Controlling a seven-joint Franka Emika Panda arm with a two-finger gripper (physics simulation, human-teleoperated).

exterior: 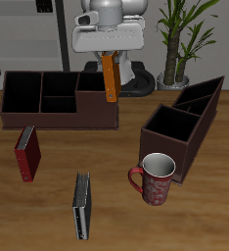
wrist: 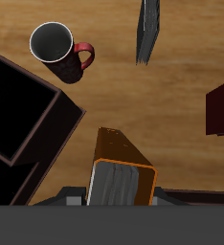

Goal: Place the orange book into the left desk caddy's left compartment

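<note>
— Where's the orange book [exterior: 111, 79]?

— Off the counter [exterior: 107, 147], hanging upright from the claw [exterior: 110, 57], which is clamped shut on its top end. It's above the long low caddy [exterior: 58, 101], at about 12 o'clock from the dark grey book [exterior: 82, 206].

— And the left desk caddy [exterior: 183, 125]?

— Well apart from the orange book, at roughly 4 o'clock from it — the mug [exterior: 155, 178] stands just beside its near end. The red book [exterior: 27, 153] lies at 10 o'clock from the grey one.
</note>
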